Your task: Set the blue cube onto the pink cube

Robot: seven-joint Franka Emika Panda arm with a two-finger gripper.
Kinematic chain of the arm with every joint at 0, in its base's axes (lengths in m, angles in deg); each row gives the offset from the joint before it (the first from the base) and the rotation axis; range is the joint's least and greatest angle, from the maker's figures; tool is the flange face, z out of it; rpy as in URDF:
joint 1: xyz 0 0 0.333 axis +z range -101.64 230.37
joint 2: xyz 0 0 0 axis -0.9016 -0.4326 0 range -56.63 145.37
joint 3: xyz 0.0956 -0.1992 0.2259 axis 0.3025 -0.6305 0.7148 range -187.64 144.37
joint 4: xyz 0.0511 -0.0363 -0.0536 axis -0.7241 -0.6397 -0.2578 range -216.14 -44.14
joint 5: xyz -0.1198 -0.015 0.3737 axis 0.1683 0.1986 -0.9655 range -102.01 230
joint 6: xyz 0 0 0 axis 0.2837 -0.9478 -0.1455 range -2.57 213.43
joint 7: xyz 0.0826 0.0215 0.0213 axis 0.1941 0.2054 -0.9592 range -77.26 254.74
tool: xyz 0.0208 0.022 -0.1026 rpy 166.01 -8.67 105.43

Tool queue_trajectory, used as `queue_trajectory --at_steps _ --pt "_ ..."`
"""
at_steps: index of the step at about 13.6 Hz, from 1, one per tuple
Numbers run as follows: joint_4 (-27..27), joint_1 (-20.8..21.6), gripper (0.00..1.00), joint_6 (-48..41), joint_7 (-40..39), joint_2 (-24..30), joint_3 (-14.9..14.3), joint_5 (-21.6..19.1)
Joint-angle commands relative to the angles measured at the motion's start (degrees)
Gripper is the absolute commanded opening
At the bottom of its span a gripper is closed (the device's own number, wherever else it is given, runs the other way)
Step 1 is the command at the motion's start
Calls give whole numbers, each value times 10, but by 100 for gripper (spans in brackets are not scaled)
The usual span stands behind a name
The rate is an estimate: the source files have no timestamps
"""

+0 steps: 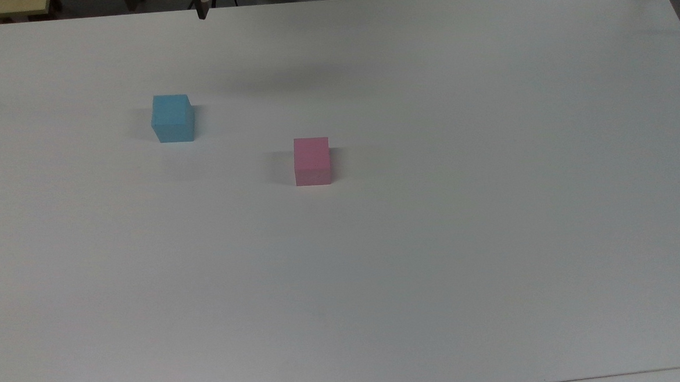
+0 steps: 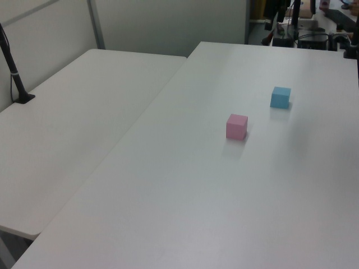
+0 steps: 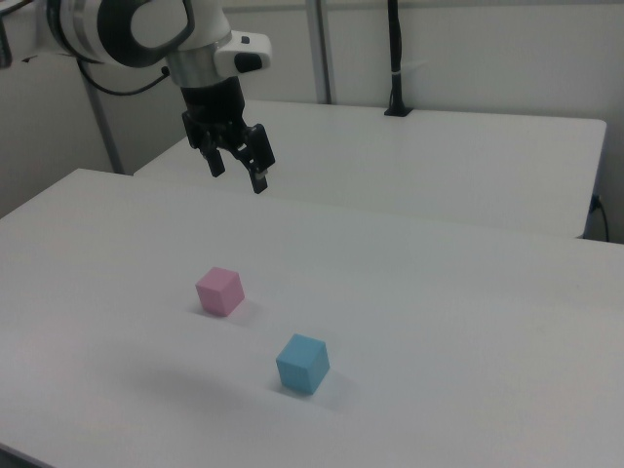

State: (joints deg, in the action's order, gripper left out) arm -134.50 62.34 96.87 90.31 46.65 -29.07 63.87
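Both cubes (image 3: 302,363) apart, below spread fingers (image 3: 216,160)

Both cubes sit on the surface (image 1: 493,235), apart from each other. In the top view the blue cube (image 1: 172,118) lies nearer the far edge and the top view's left edge; the pink cube (image 1: 312,161) lies toward the middle, to its right. The claw (image 3: 237,166) hangs above the surface, well apart from both.
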Motion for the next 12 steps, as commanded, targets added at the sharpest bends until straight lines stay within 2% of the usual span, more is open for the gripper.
queue_trajectory --at_steps 1,2,4,5,9,12 --pt "1 -1 100 -9 -11 3 -4 -1" --pt "0 -1 100 -10 -14 3 -6 4" --pt "-14 -7 100 -39 -112 1 -6 49" --pt "-26 -9 100 -48 -138 1 -7 52" --pt "-69 -20 100 -35 -148 -1 -7 56" --pt "-168 -29 100 75 -142 -3 -6 64"
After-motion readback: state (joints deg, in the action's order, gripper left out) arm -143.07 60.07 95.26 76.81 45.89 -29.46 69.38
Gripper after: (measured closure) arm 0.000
